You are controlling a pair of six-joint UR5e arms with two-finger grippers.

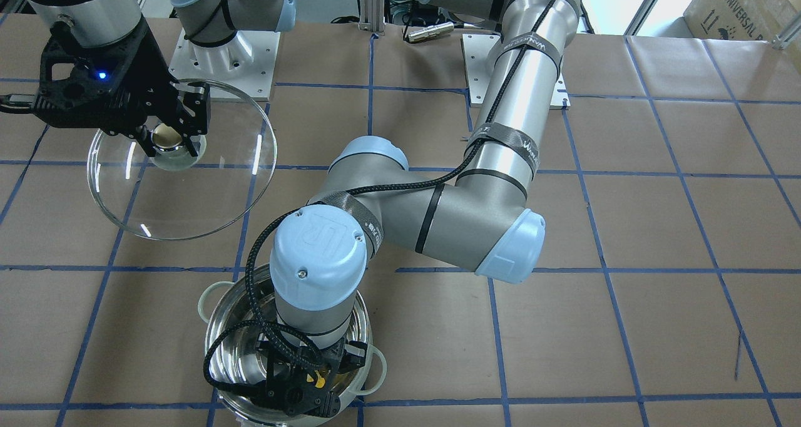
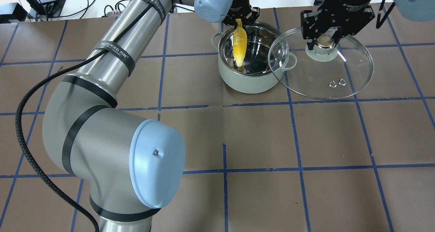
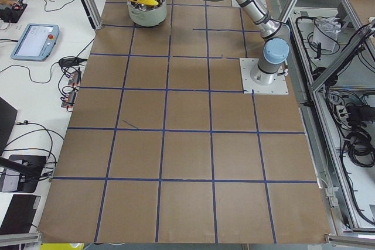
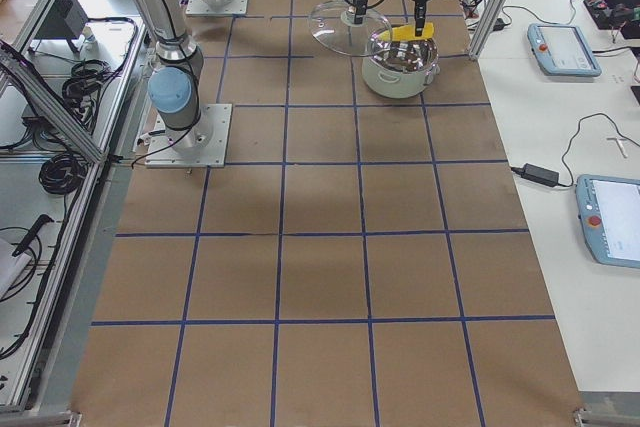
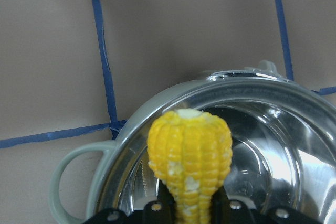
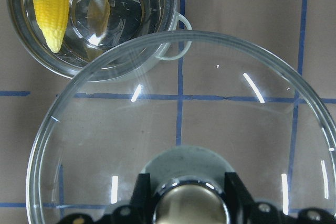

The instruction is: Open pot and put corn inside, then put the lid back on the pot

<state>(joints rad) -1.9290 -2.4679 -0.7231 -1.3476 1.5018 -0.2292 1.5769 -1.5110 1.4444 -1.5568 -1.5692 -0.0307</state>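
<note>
The mint-green pot point(image 2: 248, 82) stands open on the far middle of the table. My left gripper point(image 2: 239, 21) is shut on the thick end of the yellow corn point(image 2: 239, 43) and holds it pointing tip-down into the pot, above the steel bottom. The left wrist view shows the corn point(image 5: 189, 156) over the pot's rim point(image 5: 152, 124). My right gripper point(image 2: 325, 41) is shut on the knob of the glass lid point(image 2: 323, 75) and holds it lifted just to the right of the pot; its edge overlaps the pot's right handle. In the right wrist view the lid point(image 6: 210, 119) sits beside the pot point(image 6: 131, 24).
The table is covered in brown paper with a blue tape grid. The arm bases point(image 1: 228, 57) stand at the robot's edge, with a small metal cylinder point(image 1: 428, 31) between them. Tablets point(image 4: 565, 47) and cables lie on the side benches beyond the table.
</note>
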